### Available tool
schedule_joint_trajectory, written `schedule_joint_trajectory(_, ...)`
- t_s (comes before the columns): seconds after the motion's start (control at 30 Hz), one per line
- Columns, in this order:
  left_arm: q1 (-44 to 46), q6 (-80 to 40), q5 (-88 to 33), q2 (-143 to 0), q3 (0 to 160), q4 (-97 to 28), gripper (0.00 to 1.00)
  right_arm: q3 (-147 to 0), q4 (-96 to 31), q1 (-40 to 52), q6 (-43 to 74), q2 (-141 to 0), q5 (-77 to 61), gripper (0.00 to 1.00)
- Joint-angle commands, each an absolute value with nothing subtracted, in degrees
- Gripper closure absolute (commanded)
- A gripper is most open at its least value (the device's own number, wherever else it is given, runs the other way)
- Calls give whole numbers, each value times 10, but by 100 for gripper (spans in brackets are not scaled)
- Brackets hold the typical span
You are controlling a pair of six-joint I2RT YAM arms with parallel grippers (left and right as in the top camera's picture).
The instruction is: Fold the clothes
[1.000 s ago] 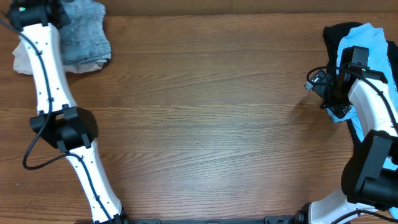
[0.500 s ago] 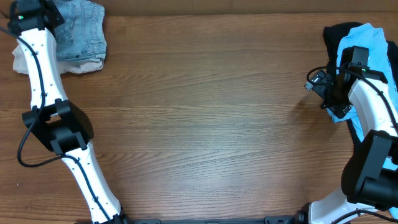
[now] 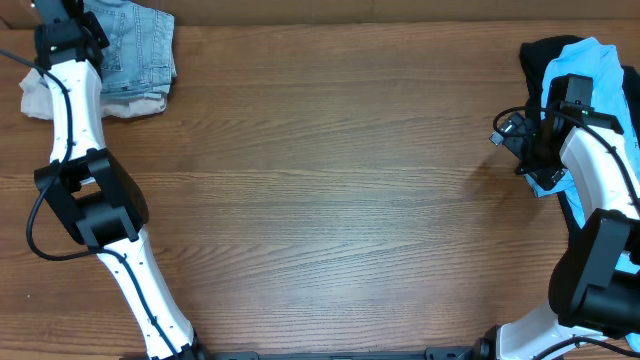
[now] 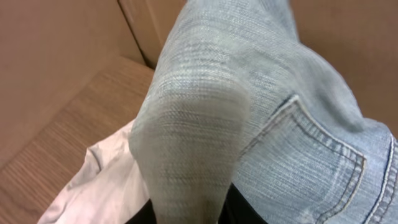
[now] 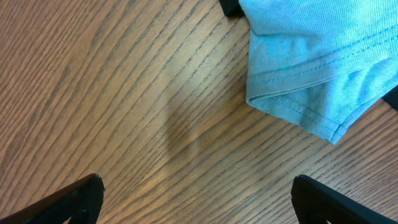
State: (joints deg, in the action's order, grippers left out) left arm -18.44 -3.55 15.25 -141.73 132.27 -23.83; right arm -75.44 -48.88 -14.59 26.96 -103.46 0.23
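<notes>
Light-blue denim shorts (image 3: 140, 45) lie at the table's far left corner on top of a beige garment (image 3: 128, 102). My left gripper (image 3: 62, 28) is at their left edge, opening on a fold of the denim shorts (image 4: 199, 143) that rises between the fingers; a stitched back pocket shows at the right of the left wrist view. The beige garment (image 4: 99, 186) lies underneath. A sky-blue shirt (image 3: 590, 65) lies on a black garment (image 3: 540, 55) at the far right. My right gripper (image 5: 196, 199) is open and empty over bare wood, just short of the shirt's hem (image 5: 305, 93).
A brown cardboard wall (image 4: 56, 56) stands behind the table's far left corner. The wooden table (image 3: 340, 190) stretches between the two piles.
My left gripper has come down and started to open on the denim shorts. The right arm has not moved.
</notes>
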Motion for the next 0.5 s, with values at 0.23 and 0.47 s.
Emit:
schedule_joint_trajectory(0.23, -199, 3, 154, -1385, 1311, -193, 63, -769, -486, -145, 268, -1031, 4, 0)
schedule_joint_trajectory(0.47, -203, 3, 175, -1380, 1312, -194, 43, -769, -486, -145, 268, -1031, 4, 0)
